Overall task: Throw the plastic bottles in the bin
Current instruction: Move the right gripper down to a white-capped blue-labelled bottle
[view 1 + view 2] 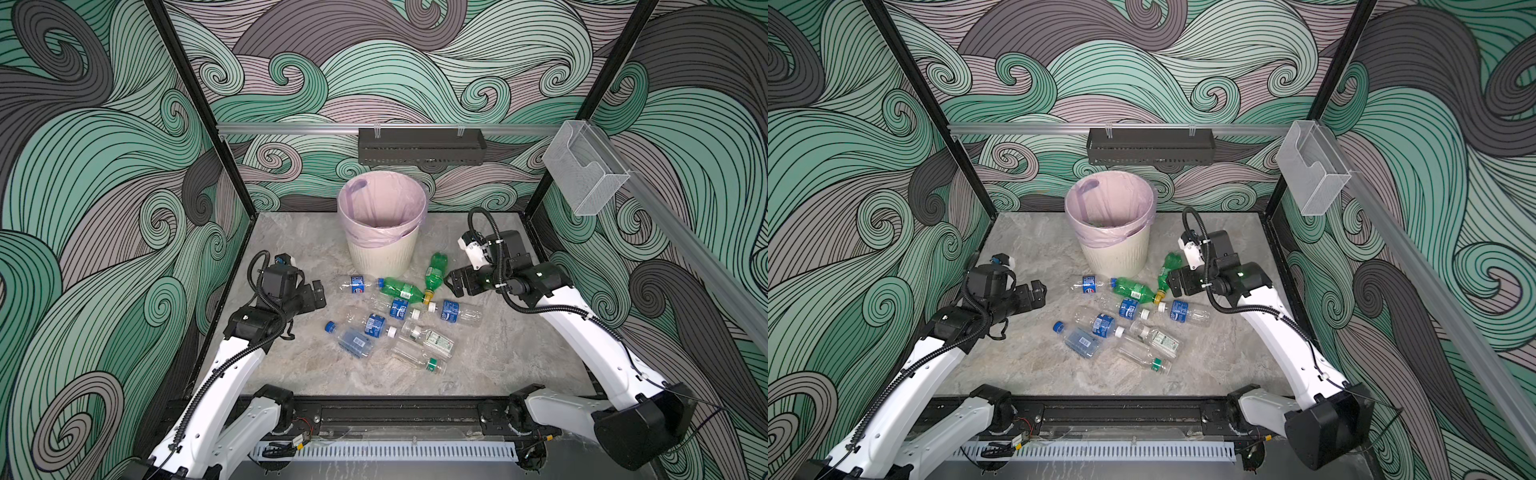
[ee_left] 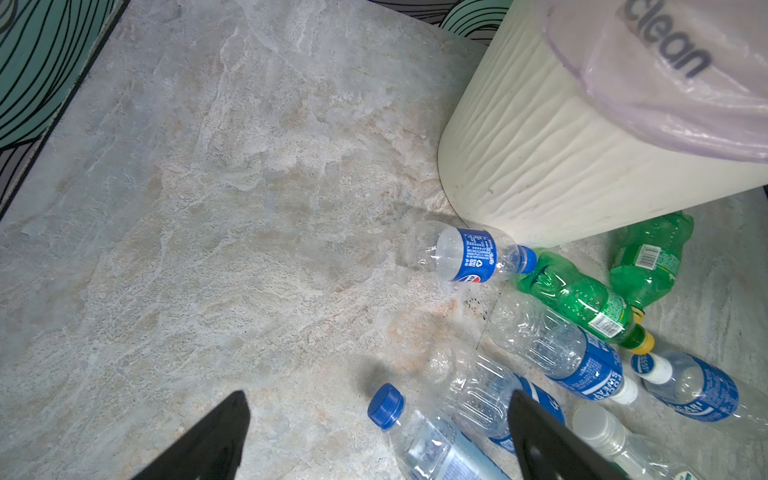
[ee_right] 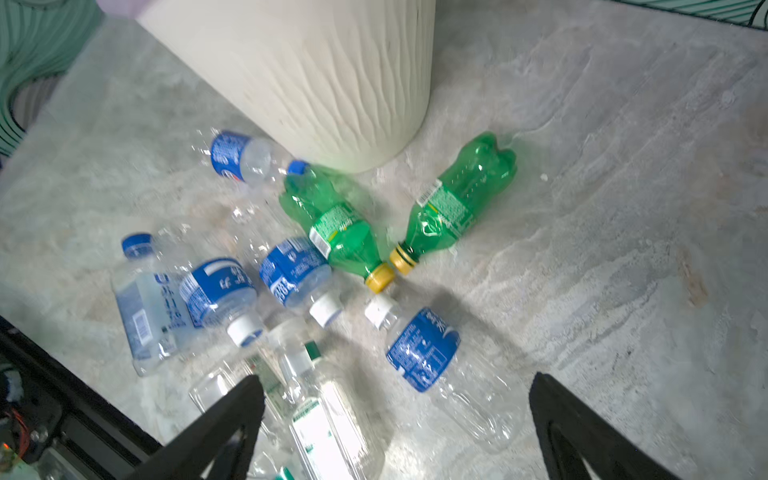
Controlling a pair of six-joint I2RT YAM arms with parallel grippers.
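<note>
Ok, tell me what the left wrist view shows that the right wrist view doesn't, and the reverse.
Only the left wrist view: the word "clean" printed on the pink bag folded over the bin's rim, and the left gripper, jaws open.
Only the right wrist view: the black frame rail beside the bottles, and the right gripper, jaws open.
Both: the bin with its ribbed cream wall, the two green bottles lying with their yellow caps close together, and the blue-capped bottle at the bin's foot.
</note>
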